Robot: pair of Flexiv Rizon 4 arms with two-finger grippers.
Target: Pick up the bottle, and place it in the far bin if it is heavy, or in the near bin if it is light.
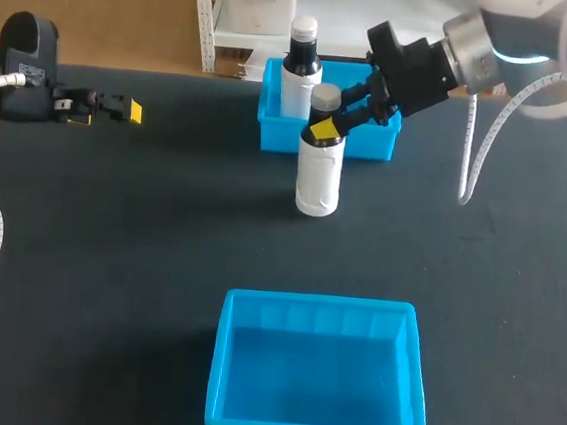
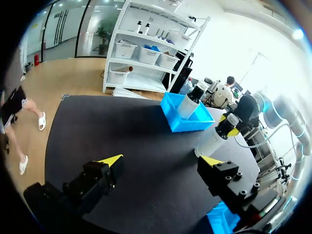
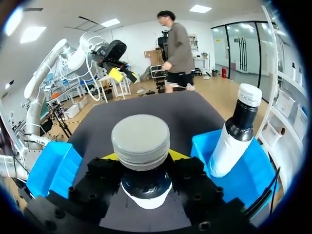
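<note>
Bottle (image 1: pixel 319 171), white body and grey cap, is upright on the table (image 1: pixel 129 248), just in front of the far bin (image 1: pixel 372 145). Right gripper (image 1: pixel 330 127) pinches its neck from both sides, under the cap. A second bottle (image 1: pixel 300 73) stands inside the far bin. Near bin (image 1: pixel 320 303) sits well in front of the far bin. Left gripper (image 2: pixel 161 162) is well left of the far bin, fingers spread, nothing between them.

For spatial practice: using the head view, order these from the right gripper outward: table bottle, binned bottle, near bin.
1. Table bottle, held in the right gripper.
2. Binned bottle, just behind, in the far bin.
3. Near bin, well in front.
</note>
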